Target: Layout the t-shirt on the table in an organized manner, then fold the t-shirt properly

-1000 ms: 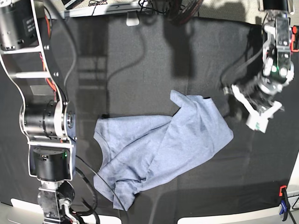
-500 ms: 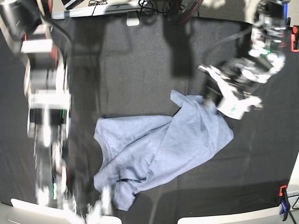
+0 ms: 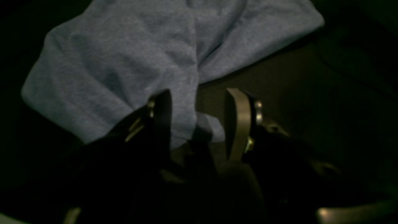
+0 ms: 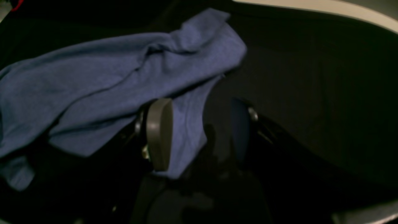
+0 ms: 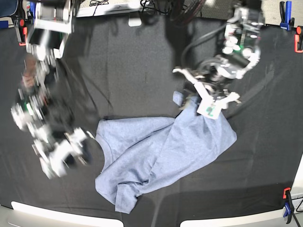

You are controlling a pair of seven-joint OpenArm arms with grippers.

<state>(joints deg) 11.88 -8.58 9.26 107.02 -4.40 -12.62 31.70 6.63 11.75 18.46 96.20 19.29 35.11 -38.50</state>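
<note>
left gripper [image 3: 199, 121]: jaws partly open in your left wrist view. A fold of the shirt [image 5: 161, 156] lies between them, against the left finger [image 3: 161, 115]; the right finger stands clear of it over bare cloth. Nothing pinched. In your base view it sits upper right of centre, at the shirt's top corner.
right gripper [image 4: 199, 133]: jaws partly open too. In the right wrist view a shirt edge runs between them next to the left pad [image 4: 160, 133]; the right pad is over bare table. Not clamped. Base view shows that arm blurred at the left edge of frame, so you can't read contact there.
shirt: crumpled, centre to lower centre of your base view, partly doubled over itself, one corner at the lower centre, another under the left gripper. No lettering showing.
counts: one shirt, two arms, two grippers. Clamps [image 5: 287, 208]: one at lower right, more at the upper right and upper left corners.
table [image 5: 142, 71]: black cloth, faint creases, fills nearly the whole frame; light rim along the bottom edge.
room: cables and pale gear along the top edge; both wrist views are dim.
</note>
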